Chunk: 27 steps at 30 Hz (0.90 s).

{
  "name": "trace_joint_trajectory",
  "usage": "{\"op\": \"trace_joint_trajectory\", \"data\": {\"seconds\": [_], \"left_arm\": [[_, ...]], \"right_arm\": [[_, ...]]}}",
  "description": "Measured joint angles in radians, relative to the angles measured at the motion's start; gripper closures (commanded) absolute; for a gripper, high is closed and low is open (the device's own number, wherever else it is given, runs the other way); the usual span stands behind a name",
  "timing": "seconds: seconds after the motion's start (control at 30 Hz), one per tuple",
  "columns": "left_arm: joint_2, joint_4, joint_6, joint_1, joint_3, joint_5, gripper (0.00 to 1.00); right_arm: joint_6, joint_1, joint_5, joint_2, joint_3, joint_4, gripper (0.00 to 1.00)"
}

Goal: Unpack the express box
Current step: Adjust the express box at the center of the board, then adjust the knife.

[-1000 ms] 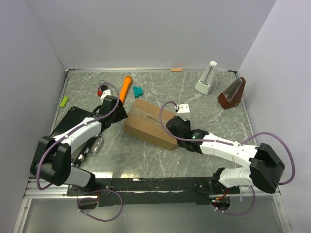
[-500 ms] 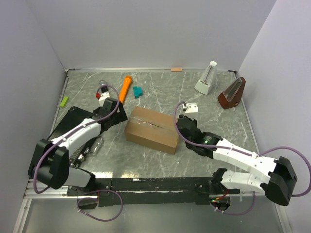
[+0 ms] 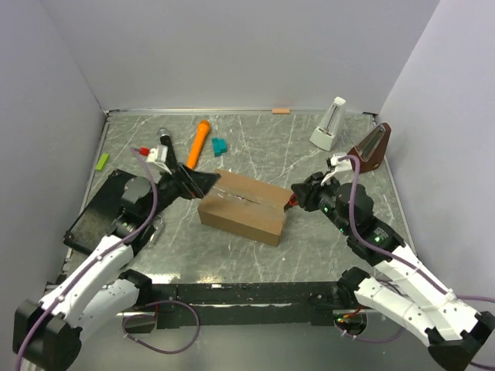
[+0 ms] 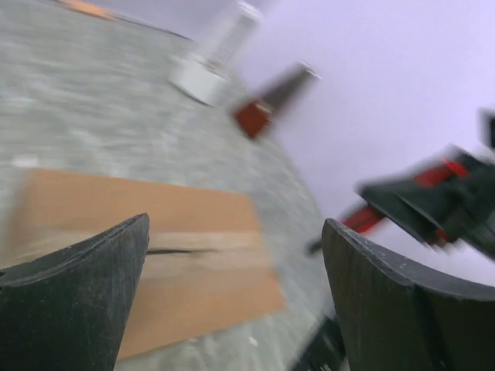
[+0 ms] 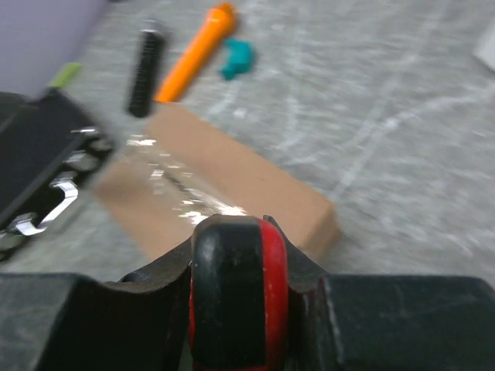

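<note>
The express box (image 3: 240,207), a brown carton with clear tape along its top seam, lies closed mid-table. It also shows in the left wrist view (image 4: 155,255) and the right wrist view (image 5: 232,182). My left gripper (image 3: 204,182) is open and empty, hovering at the box's left end; its fingers (image 4: 85,294) frame the box. My right gripper (image 3: 302,195) hovers at the box's right end, shut on a black-and-red tool (image 5: 238,286). The tool's dark tip (image 3: 290,203) is near the box's right corner.
An orange marker (image 3: 199,139), a teal block (image 3: 220,145) and a black cylinder (image 3: 164,139) lie behind the box. A flat black ribbed case (image 3: 100,207) lies at the left, with a green piece (image 3: 102,161) beyond it. A white metronome (image 3: 328,124) and a brown one (image 3: 370,148) stand back right.
Both arms drew back and rose from the box. The left gripper now points at its left end, the right gripper is still at its right end. The box turned slightly.
</note>
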Motion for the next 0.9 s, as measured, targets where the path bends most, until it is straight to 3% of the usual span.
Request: {"op": "trace_joint_trajectory", "data": {"seconds": [0.17,0.33,0.47,0.7,0.9], "left_arm": [[0.148,0.298,-0.09,-0.056,-0.058,0.291,0.03],[0.268,0.369,-0.078,-0.199,-0.025,0.413,0.03],[0.33,0.404,-0.058,-0.272,0.029,0.456,0.03],[0.39,0.473,-0.055,-0.297,0.037,0.485,0.01],[0.425,0.499,-0.045,-0.328,0.037,0.513,0.24]], "right_arm": [[0.051,-0.072,-0.361,-0.005,-0.005,0.068,1.0],[0.134,-0.075,-0.577,-0.004,-0.064,0.175,1.0],[0.2,-0.075,-0.66,0.014,-0.097,0.275,1.0],[0.296,-0.075,-0.703,0.044,-0.137,0.42,1.0],[0.344,-0.075,-0.701,0.05,-0.161,0.51,1.0]]}}
